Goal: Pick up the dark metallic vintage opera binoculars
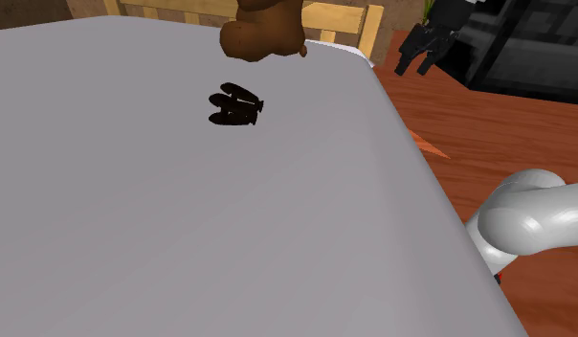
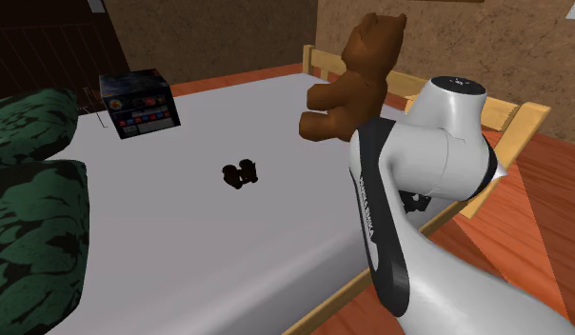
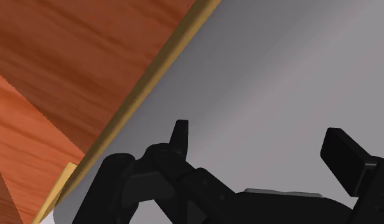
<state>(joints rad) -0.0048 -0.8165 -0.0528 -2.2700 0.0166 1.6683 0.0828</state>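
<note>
Dark binoculars on grey bed — teddy bear beyond

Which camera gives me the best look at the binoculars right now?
The shoulder view: the binoculars lie largest and unobstructed on the grey bed there. The second exterior view has them smaller, mid-bed. The wrist view looks at the bed's edge and the floor.

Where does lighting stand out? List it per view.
Shoulder view: the binoculars are a near-black silhouette; the white arm shows a soft sheen. Second exterior view: the bed sheet looks evenly lit. Wrist view: it grades from dim to paler.
</note>
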